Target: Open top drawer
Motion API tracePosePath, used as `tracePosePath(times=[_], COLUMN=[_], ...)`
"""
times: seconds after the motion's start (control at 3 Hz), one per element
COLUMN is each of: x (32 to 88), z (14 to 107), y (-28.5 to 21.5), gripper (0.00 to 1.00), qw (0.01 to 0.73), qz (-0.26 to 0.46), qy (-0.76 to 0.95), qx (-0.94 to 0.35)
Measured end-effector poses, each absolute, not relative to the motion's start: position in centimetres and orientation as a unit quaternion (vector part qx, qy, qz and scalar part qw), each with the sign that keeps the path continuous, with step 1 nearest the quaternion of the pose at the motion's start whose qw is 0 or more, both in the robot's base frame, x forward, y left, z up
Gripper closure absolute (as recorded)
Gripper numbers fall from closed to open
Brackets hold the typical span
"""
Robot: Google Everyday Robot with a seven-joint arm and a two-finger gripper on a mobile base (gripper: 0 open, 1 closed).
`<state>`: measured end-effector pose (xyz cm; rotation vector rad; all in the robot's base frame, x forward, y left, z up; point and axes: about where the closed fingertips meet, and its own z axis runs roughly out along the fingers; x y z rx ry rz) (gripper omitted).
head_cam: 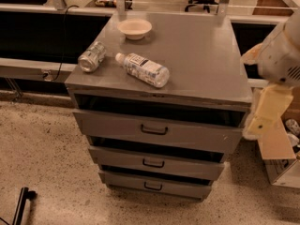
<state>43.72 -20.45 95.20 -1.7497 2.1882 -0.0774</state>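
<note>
Directly beneath the grey cabinet (206,55) top sits the top drawer (117,123) — the widest of the three, its tall front facing the camera, with a small black loop handle (154,130) at the centre. A dark gap shows above the front. Below it, stepping inward, come the middle drawer (187,165) and the bottom drawer (122,181), each narrower and shallower, with like handles. On the cabinet top a clear plastic bottle (145,69) with a white cap lies on its side near the front edge. A can (91,56) lies on its side at the left edge, and a pale bowl (134,28) stands upright towards the back. Off the cabinet's right side, about level with the top drawer and well apart from its handle, hangs the cream-coloured gripper (267,118) — it is spread fully open.
</note>
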Motion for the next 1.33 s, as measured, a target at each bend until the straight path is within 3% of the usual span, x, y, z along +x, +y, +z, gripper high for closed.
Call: tracePosePath(times=[0.33,1.33], x=[42.0,42.1], z=[89.8,81.7], y=[-17.3,-16.9], gripper=[0.00,0.00], qw=[0.199,0.187], qz=[0.009,0.019], qy=[0.739,0.738], qx=[-0.644,-0.648])
